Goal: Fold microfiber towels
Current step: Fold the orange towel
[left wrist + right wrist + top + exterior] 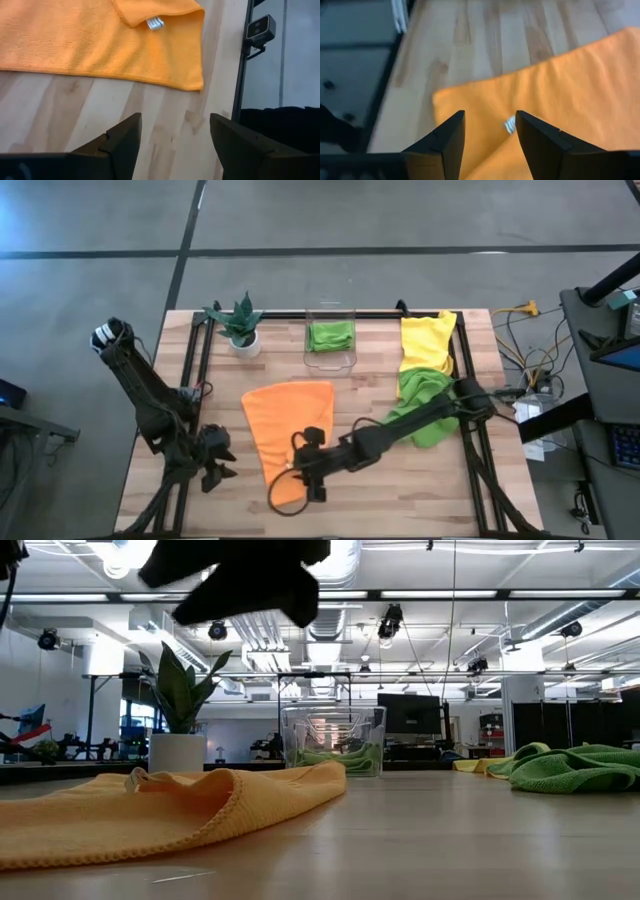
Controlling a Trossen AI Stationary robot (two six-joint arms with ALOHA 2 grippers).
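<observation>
Lying flat mid-tabletop toward the front edge, orange towel (290, 430) shows one front corner turned over; right hand (312, 478) hovers released above that corner, left hand (212, 470) released beside its left edge—judgement: pinch both front corners evenly before folding.

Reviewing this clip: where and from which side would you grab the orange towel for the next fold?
Probably the orange towel's near corner, where a flap already lies turned over by the white tag. The open right gripper hovers right above it, so come straight down and pinch the doubled edge; the rest lies flat on the table.
</observation>
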